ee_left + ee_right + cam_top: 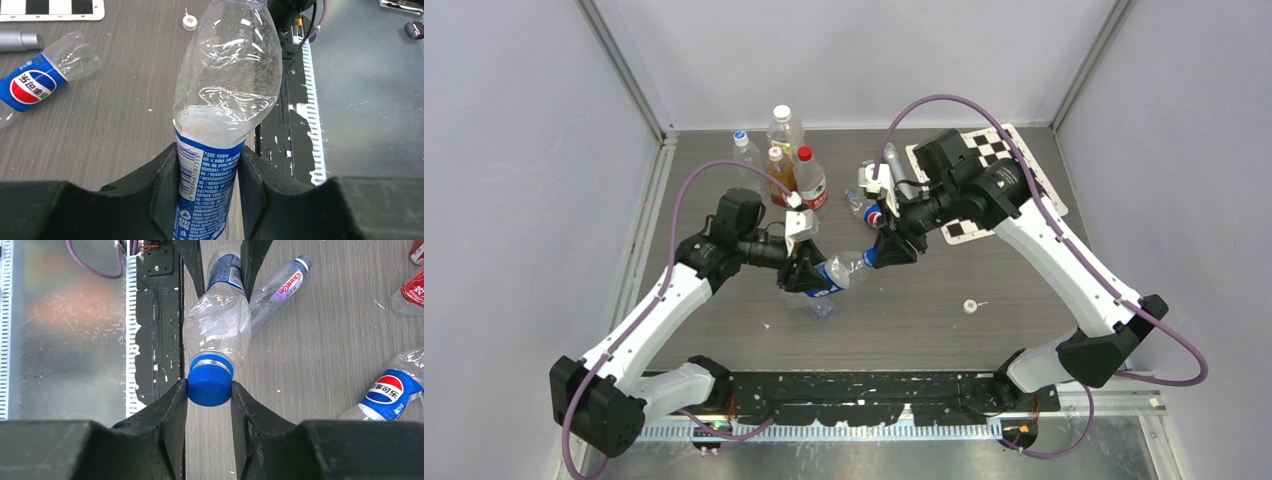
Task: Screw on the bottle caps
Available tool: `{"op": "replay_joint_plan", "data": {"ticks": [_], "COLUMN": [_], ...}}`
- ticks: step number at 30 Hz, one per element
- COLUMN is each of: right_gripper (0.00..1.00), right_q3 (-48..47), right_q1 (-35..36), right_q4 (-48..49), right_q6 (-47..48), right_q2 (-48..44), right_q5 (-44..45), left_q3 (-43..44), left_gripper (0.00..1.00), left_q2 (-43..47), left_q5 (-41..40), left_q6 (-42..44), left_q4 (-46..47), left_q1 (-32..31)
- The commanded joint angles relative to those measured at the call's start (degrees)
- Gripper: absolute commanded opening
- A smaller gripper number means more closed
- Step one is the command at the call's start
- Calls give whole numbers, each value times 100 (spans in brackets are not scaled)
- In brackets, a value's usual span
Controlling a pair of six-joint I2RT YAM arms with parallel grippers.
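Observation:
My left gripper (804, 275) (207, 160) is shut on the blue label of a clear bottle (839, 272) (225, 75) and holds it on its side above the table. My right gripper (881, 250) (209, 392) is shut on the blue cap (210, 385), which sits on that bottle's neck (212, 362). A Pepsi-style bottle (871, 212) (32, 82) (387, 392) lies on the table behind. A nearly plain bottle (817, 304) (280, 287) lies under the held one. A white cap (970, 306) (189, 21) lies on the table to the right.
Several upright bottles stand at the back left, among them an amber-liquid bottle (778, 170) and a red-capped bottle (810, 180). A checkerboard card (984, 160) and a silver cylinder (892, 165) (17, 40) lie at the back right. The black base rail (864, 385) runs along the near edge.

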State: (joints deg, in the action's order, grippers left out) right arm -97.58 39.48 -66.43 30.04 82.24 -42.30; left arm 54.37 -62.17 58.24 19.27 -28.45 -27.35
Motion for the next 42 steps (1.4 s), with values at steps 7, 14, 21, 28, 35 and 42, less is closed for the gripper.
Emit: {"op": "replay_joint_plan", "data": {"ticks": [7,14,21,28,35,42], "right_gripper": [0,1,1,1,1,1], "right_q3": [73,59,-134,-377,-508,-477], "right_q1": [155,137,2,-46,-220,-293], "right_q4": [324,509,499,513,900,1116], "right_q6": [271,149,-484,-1190,-2723,-4486], "right_q2": [365,452,685,1102,1435,1454], "right_q5": [273,398,-195,-237,-40,1302], "left_q3": [356,186,-491,-802,-1156,-991], "left_gripper": [0,0,0,0,0,0], "left_q2": [264,311,829,909,944,884], "left_q5": [739,257,-578,-968,-2006,-3020], "left_q6": [-673,-634,212,68,-215,-289], "left_q4": [1237,1419,2115,3186,4269,4488], "left_q1": [-24,-24,-32,-166,-453,-787]}}
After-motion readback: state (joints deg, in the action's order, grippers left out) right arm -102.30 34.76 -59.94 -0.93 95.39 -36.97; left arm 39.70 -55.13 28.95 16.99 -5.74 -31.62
